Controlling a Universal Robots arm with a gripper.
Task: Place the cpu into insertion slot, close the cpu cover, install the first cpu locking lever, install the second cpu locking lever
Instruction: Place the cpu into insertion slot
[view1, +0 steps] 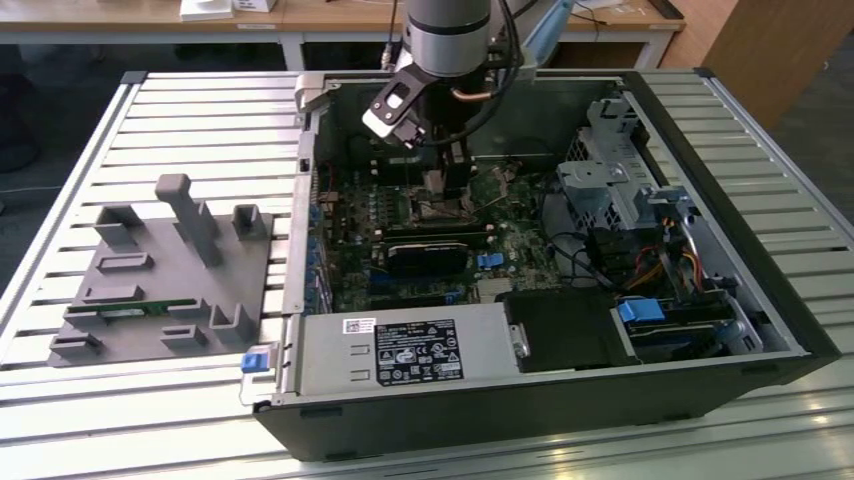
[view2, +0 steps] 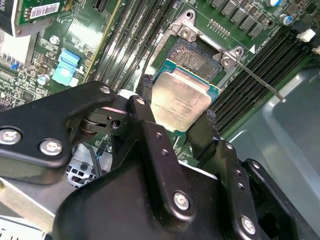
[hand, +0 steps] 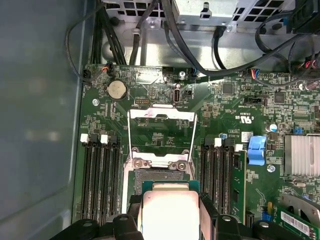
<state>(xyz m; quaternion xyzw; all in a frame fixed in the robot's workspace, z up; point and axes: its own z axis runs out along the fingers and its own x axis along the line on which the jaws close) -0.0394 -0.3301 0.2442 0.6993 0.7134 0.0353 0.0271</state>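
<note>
My gripper (view2: 177, 107) is shut on the cpu (view2: 180, 102), a flat square chip with a dull silver top and a green rim, held by two opposite edges between the black fingers (view2: 145, 107). The chip hangs over the near part of the insertion slot (view2: 192, 55), whose pin field shows bare beyond it. Whether chip and slot touch I cannot tell. In the first wrist view the cpu (hand: 170, 210) sits just short of the slot (hand: 150, 175), and the cpu cover (hand: 160, 114) is swung open past it. A thin locking lever (view2: 260, 82) sticks out sideways. In the exterior view the gripper (view1: 447, 175) reaches down into the computer case.
Memory slots (hand: 102, 180) flank the socket on both sides. A blue clip (hand: 256, 149), a finned heatsink (hand: 302, 155) and black cables (hand: 200, 45) lie nearby. The case walls (view1: 627, 100) hem the arm in. A grey fixture (view1: 167, 280) rests at the exterior view's left.
</note>
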